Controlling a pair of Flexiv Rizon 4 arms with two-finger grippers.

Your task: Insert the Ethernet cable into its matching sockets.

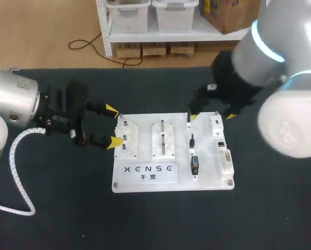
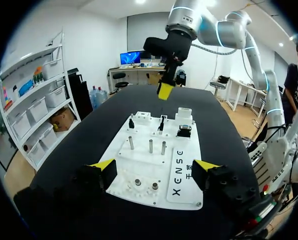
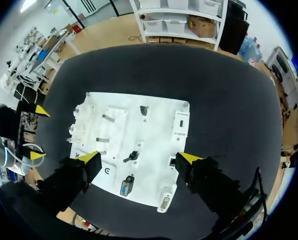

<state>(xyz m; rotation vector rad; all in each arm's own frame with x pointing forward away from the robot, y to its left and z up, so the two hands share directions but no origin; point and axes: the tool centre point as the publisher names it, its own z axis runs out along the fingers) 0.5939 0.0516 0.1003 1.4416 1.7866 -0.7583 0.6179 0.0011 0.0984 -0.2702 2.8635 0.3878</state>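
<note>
Two arms over one dark counter (image 1: pixel 51 208): the left arm (image 1: pixel 9 104) comes in from the left, the right arm (image 1: pixel 280 78) from the right.

One white board (image 1: pixel 145 179), flat at mid-counter.

Left tool (image 1: pixel 113 126): fingers spread wide, nothing held, at the board's left edge, tips just beside the peg block (image 1: pixel 127 139).

Right tool (image 1: pixel 211 116): fingers spread wide, nothing held, raised above the board's far right part.

One plate with three upright metal pegs, mid-board.

One blue-faced connector (image 1: pixel 195 165), nearest the robot.

Two short black plugs, upright on the board. I cannot tell which belongs to the Ethernet cable.
- The far plug (image 1: pixel 189 117) is just beside one right-tool tip.
- The middle plug (image 3: pixel 133 156) sits below that tool, between its fingers in the wrist view.
- Both are untouched and well apart from the left tool.

One small dark socket (image 1: pixel 220 143), on the board's right strip.
</note>
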